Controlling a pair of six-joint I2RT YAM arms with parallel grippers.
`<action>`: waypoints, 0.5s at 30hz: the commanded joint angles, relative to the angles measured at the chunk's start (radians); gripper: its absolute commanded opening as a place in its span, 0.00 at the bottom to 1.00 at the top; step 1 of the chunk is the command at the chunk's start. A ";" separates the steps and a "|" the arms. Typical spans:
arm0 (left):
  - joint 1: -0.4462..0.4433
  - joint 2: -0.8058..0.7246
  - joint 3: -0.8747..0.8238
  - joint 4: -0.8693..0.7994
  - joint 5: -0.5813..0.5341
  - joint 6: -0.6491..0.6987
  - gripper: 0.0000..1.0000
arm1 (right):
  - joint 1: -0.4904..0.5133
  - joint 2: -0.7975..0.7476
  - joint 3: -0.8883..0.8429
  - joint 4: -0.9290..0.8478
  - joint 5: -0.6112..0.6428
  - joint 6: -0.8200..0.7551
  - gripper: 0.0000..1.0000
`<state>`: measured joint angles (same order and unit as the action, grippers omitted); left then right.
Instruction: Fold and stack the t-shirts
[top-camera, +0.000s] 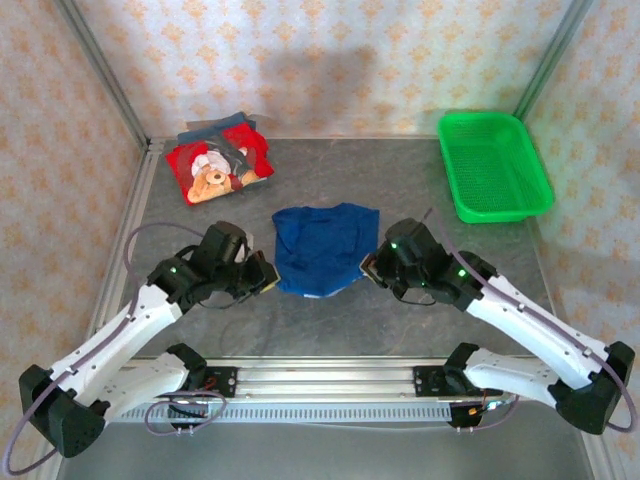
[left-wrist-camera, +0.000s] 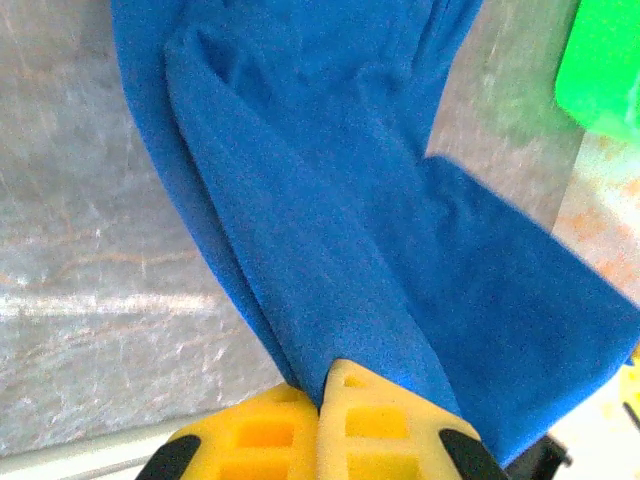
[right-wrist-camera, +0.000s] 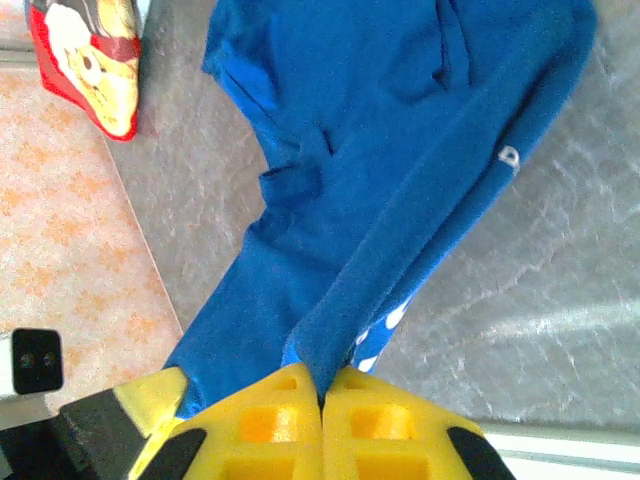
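A royal-blue t-shirt (top-camera: 322, 247) lies spread in the middle of the table, bits of white print showing at its edge (right-wrist-camera: 508, 158). My left gripper (top-camera: 266, 272) is shut on its near left edge, the blue cloth (left-wrist-camera: 330, 250) pinched between the yellow fingers (left-wrist-camera: 390, 420). On the opposite side, my right gripper (top-camera: 368, 266) is shut on the near right edge (right-wrist-camera: 400, 230), cloth rising from its closed yellow fingers (right-wrist-camera: 380, 425). A folded red teddy-bear t-shirt (top-camera: 215, 167) rests on darker folded ones (top-camera: 215, 129) at the back left.
A green mesh basket (top-camera: 493, 165) stands at the back right and shows at a corner (left-wrist-camera: 600, 70) in the left wrist view. The red shirt (right-wrist-camera: 90, 60) sits near the left wall. Patterned walls enclose the grey table (top-camera: 430, 200).
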<state>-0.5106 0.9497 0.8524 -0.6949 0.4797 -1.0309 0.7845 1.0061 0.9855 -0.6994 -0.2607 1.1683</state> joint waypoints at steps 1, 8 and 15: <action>0.072 0.026 0.055 -0.016 0.010 0.013 0.00 | -0.057 0.028 0.037 -0.013 -0.007 -0.070 0.00; 0.154 0.171 0.162 -0.004 0.046 0.088 0.00 | -0.194 0.173 0.145 0.010 -0.108 -0.191 0.00; 0.224 0.323 0.270 0.013 0.072 0.151 0.00 | -0.317 0.365 0.248 0.012 -0.193 -0.299 0.00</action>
<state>-0.3119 1.2392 1.0660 -0.6979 0.5312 -0.9321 0.4976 1.3323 1.1820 -0.6895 -0.4126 0.9478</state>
